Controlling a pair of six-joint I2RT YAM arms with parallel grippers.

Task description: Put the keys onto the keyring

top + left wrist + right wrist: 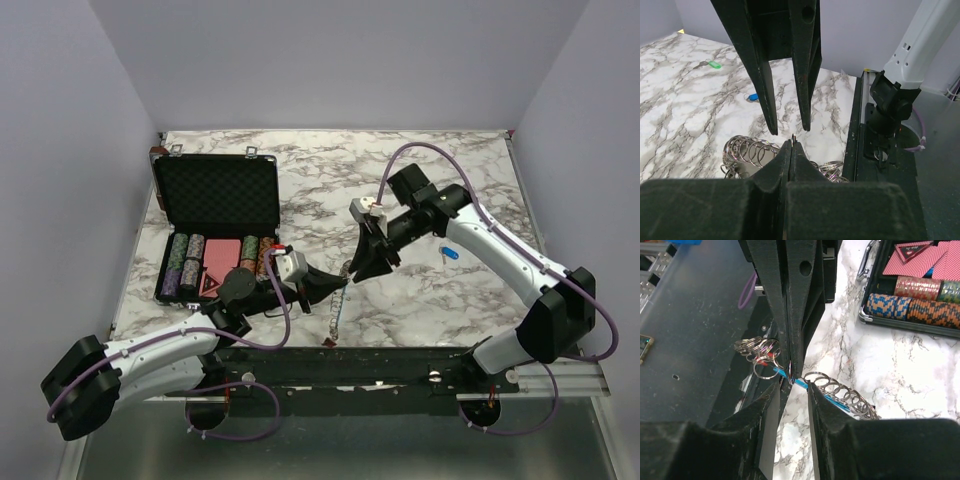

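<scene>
Lying open at the table's left, the black case (215,192) holds poker chips (186,268). Just right of the case, the left gripper (791,145) is clamped tight on a ring of the keyring (334,315). The right gripper (792,385) stands narrowly parted at the tip of that same ring. Farther right of the case lies the blue key (449,253).
</scene>
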